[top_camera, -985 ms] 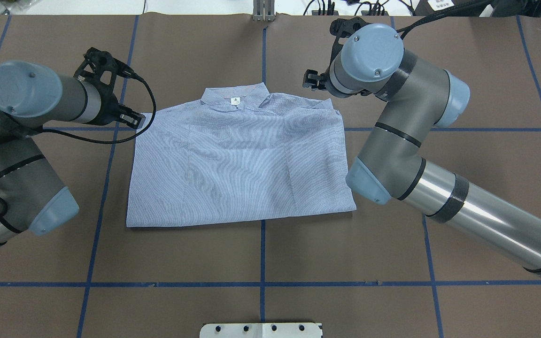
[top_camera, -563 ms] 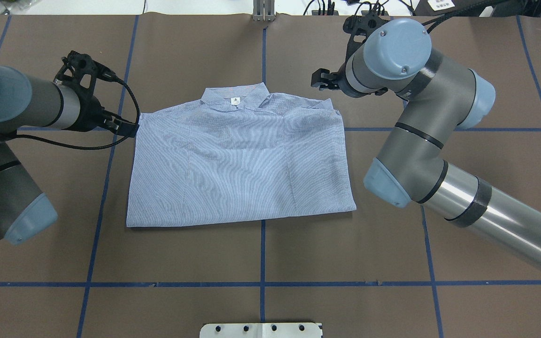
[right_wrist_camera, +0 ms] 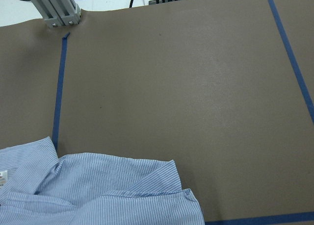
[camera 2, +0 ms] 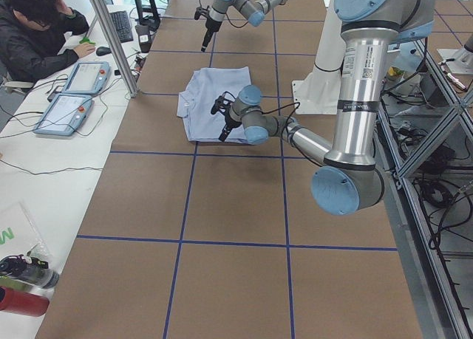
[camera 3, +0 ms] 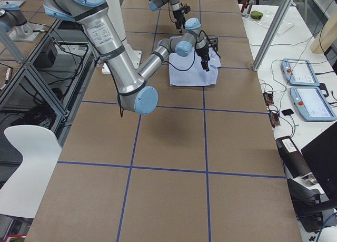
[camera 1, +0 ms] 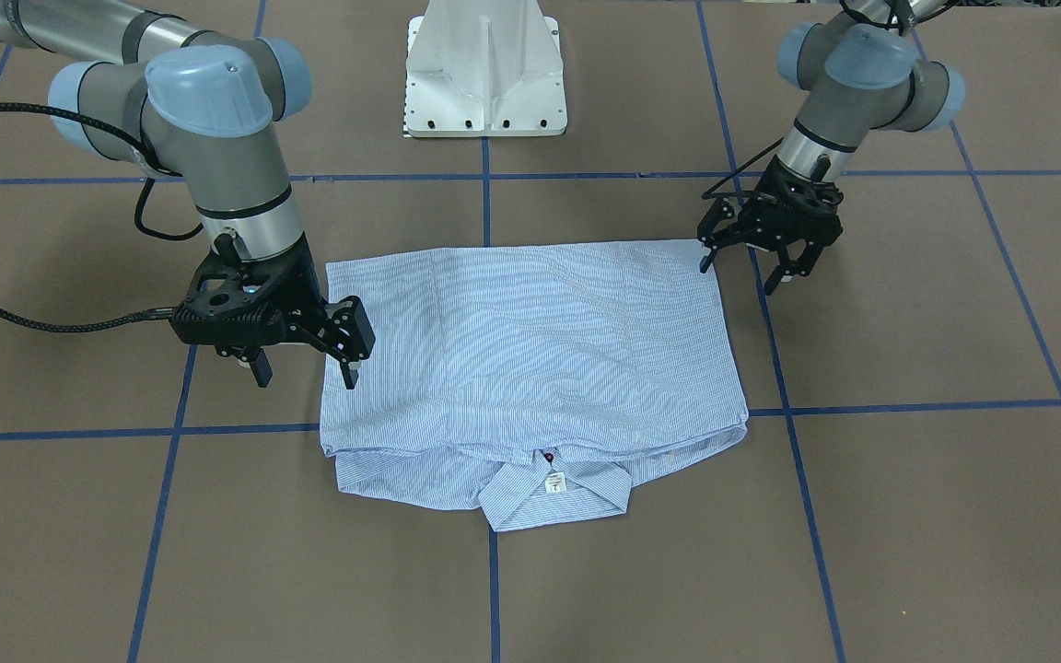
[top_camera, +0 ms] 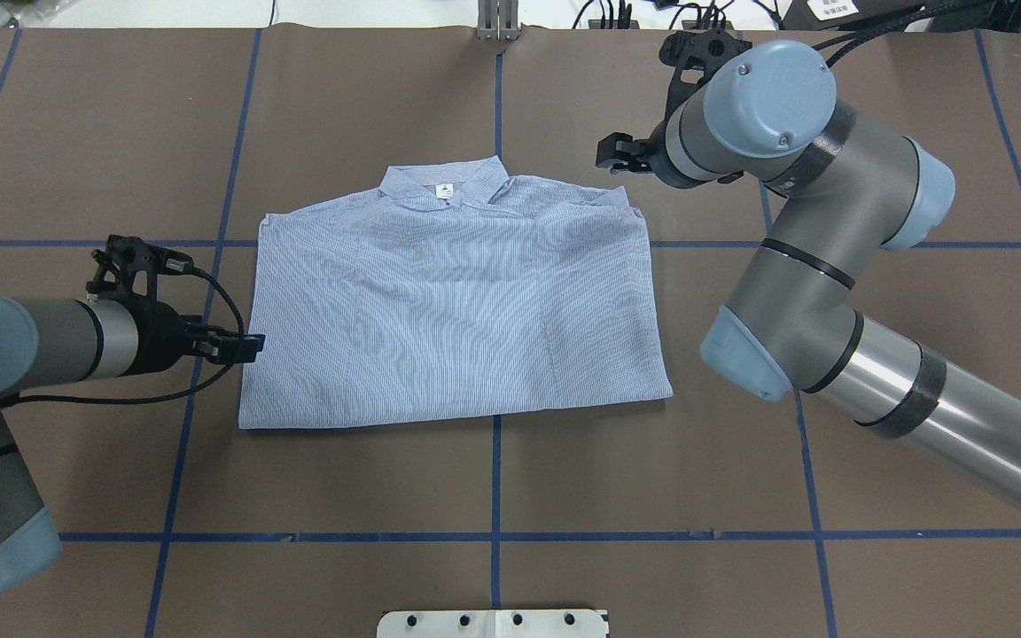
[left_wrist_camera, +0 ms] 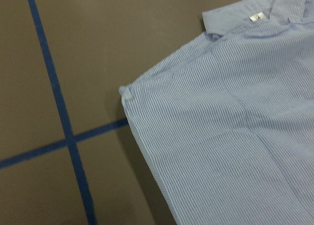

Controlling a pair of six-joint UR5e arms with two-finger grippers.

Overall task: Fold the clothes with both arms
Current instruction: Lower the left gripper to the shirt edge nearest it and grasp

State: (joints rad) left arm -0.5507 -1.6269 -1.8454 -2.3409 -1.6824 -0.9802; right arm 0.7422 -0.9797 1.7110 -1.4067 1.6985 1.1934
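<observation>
The light blue-and-white striped shirt (top_camera: 448, 301) lies folded into a flat rectangle at the table's middle, collar and white tag (top_camera: 444, 190) at the far side. It also shows in the front view (camera 1: 530, 341) and in both wrist views (left_wrist_camera: 235, 137) (right_wrist_camera: 98, 195). My left gripper (top_camera: 249, 344) (camera 1: 744, 269) is open and empty, low beside the shirt's left edge near the hem corner. My right gripper (top_camera: 610, 156) (camera 1: 305, 371) is open and empty, just off the shirt's right edge on the collar side. Neither one grips the cloth.
The brown table cover carries a grid of blue tape lines (top_camera: 493, 536). The white pedestal base (camera 1: 484, 74) stands at the robot's side. An aluminium post (top_camera: 497, 22) stands at the far edge. An operator (camera 2: 37, 36) sits at a desk beyond the table.
My left gripper has moved from the shirt's far-left shoulder corner back toward the robot, along the left edge, to near the hem. My right arm has shifted slightly right. The shirt has not moved.
</observation>
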